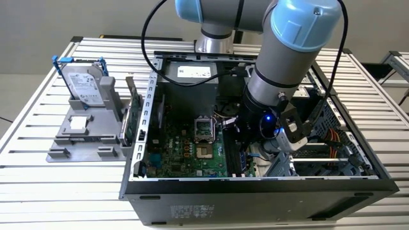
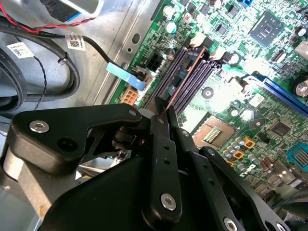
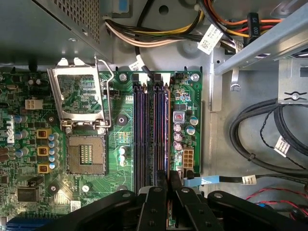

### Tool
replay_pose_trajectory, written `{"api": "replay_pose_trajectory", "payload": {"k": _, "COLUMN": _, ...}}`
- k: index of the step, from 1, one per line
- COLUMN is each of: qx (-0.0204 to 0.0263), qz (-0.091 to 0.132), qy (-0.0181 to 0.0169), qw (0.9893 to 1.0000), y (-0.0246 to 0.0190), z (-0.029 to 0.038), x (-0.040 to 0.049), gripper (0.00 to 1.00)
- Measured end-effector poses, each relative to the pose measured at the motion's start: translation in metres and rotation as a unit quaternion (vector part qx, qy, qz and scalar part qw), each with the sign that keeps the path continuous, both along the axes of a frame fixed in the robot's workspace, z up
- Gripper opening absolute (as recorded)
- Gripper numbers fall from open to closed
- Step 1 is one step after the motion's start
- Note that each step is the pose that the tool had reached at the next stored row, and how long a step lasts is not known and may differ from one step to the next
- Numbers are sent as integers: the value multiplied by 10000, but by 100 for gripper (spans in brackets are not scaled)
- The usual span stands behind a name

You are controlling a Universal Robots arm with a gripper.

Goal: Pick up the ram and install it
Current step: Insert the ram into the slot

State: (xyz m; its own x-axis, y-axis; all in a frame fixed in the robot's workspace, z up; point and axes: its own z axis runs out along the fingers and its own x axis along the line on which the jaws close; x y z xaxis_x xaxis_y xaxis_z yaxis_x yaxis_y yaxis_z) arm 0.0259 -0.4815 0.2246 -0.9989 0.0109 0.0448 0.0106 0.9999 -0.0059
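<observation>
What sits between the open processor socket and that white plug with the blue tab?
The long memory slots, in the first wrist view. The pincer holds the ram over them.

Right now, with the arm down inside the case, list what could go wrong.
1. The ram, seen edge-on in the gripper, hangs over the memory slots; slight misalignment could jam it against a slot wall.
2. The blue-tagged cable lies near the fingers and might snag.

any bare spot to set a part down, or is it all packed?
Free: slatted table in front of the grey rack, and its strip behind the rack. Crowded: the case, with the arm over the board and cables beside it.
</observation>
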Motion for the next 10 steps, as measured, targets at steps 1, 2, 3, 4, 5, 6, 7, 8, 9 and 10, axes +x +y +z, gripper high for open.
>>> {"api": "replay_pose_trajectory", "payload": {"k": 1, "qx": 0, "qz": 1, "qy": -1, "qw": 10000, "y": 0, "z": -1, "x": 0, "gripper": 0}}
{"api": "replay_pose_trajectory", "payload": {"k": 2, "qx": -1, "qz": 0, "qy": -1, "qw": 10000, "y": 1, "z": -1, "x": 0, "gripper": 0}}
{"api": "replay_pose_trajectory", "payload": {"k": 3, "qx": -1, "qz": 0, "qy": -1, "qw": 10000, "y": 3, "z": -5, "x": 0, "gripper": 0}}
{"api": "replay_pose_trajectory", "payload": {"k": 4, "qx": 1, "qz": 0, "qy": -2, "qw": 10000, "y": 6, "z": -13, "x": 0, "gripper": 0}}
{"api": "replay_pose_trajectory", "payload": {"k": 5, "qx": -2, "qz": 0, "qy": -1, "qw": 10000, "y": 10, "z": -16, "x": 0, "gripper": 0}}
{"api": "replay_pose_trajectory", "payload": {"k": 6, "qx": -1, "qz": 0, "qy": -2, "qw": 10000, "y": 13, "z": -19, "x": 0, "gripper": 0}}
{"api": "replay_pose_trajectory", "payload": {"k": 7, "qx": 0, "qz": 0, "qy": -1, "qw": 10000, "y": 16, "z": -22, "x": 0, "gripper": 0}}
{"api": "replay_pose_trajectory", "payload": {"k": 8, "qx": -1, "qz": 0, "qy": -1, "qw": 10000, "y": 22, "z": -27, "x": 0, "gripper": 0}}
{"api": "replay_pose_trajectory", "payload": {"k": 9, "qx": -2, "qz": 0, "qy": -1, "qw": 10000, "y": 30, "z": -35, "x": 0, "gripper": 0}}
{"api": "replay_pose_trajectory", "payload": {"k": 10, "qx": -3, "qz": 0, "qy": -1, "qw": 10000, "y": 34, "z": -42, "x": 0, "gripper": 0}}
